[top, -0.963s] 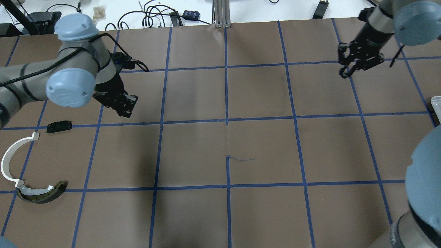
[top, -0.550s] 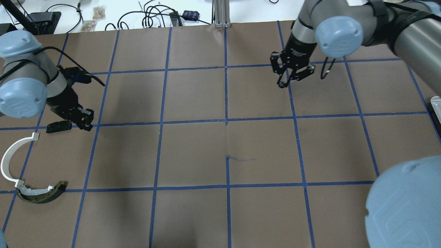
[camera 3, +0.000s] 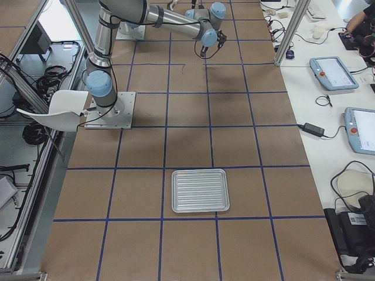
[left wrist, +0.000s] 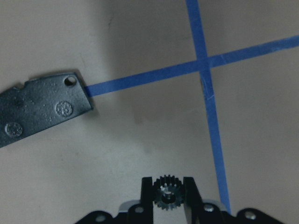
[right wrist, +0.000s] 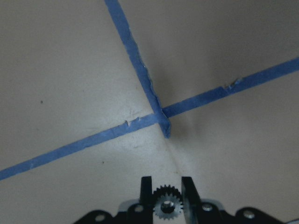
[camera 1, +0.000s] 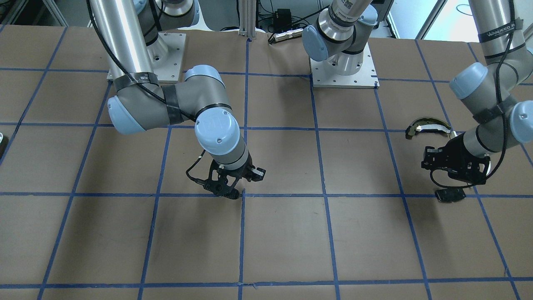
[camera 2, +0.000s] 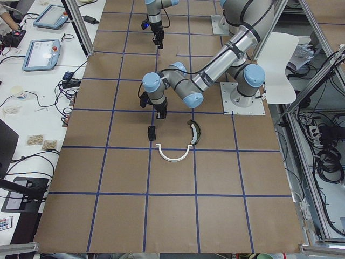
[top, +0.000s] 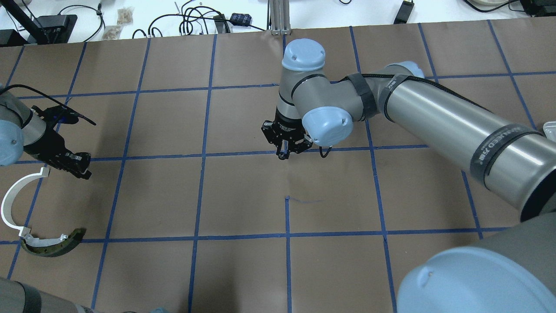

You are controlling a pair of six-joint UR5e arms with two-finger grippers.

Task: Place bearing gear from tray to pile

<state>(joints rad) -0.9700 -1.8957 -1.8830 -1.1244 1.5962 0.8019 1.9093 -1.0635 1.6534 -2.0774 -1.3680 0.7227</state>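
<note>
My left gripper (top: 81, 168) is shut on a small dark bearing gear (left wrist: 168, 193), held low over the paper beside the pile. The pile's flat black plate (left wrist: 42, 107) lies just left of that gear in the left wrist view; it also shows in the front view (camera 1: 449, 195). The white arc strip (top: 15, 204) and the dark curved piece with beige top (top: 52, 245) lie nearer the robot. My right gripper (top: 284, 152) is shut on a second small gear (right wrist: 167, 204), above a tape crossing at the table's middle. The tray (camera 3: 199, 190) shows nothing in it.
Brown paper with a blue tape grid (top: 286, 198) covers the table. The tray's corner (top: 549, 129) shows at the overhead view's right edge. The right arm's long link (top: 456, 126) spans the right half. Cables and boxes (top: 195, 19) lie beyond the far edge.
My right arm has swung from the far right corner to the table's middle. My left gripper has moved left and nearer the robot, over the black plate beside the arc strip.
</note>
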